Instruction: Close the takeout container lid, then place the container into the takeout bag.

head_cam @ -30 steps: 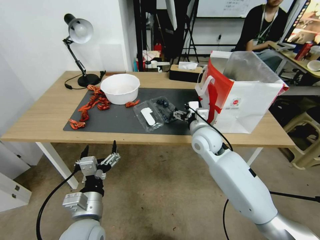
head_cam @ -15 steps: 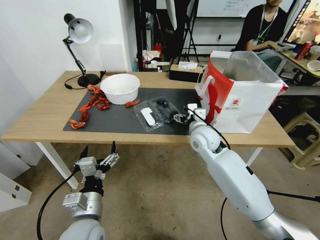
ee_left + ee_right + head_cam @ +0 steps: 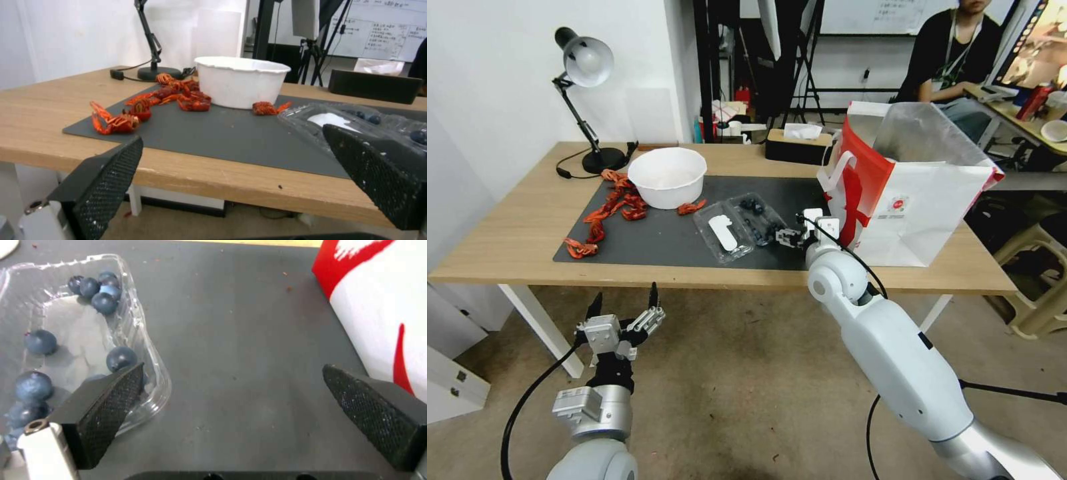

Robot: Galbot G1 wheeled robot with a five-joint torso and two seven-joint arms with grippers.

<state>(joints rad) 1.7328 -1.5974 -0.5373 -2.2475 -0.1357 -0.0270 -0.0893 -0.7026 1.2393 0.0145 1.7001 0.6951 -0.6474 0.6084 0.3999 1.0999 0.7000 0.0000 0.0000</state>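
Right wrist view: right tool [image 3: 231,396] spread wide, one finger [image 3: 106,400] over the box [image 3: 66,336] rim beside the berries [image 3: 40,341]; bag [image 3: 382,306] just beyond the other finger. Closing here likely crushes the rim or snags the bag. Left tool [image 3: 624,310] released, parked in front of the table [image 3: 514,233].

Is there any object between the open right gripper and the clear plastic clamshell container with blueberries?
Nothing visible. The right gripper is open on the dark mat, one finger already at the edge of the clear plastic clamshell container; bare mat lies between them.

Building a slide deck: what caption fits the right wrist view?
Open right claw above the dark mat, between the blueberry box and the paper bag.
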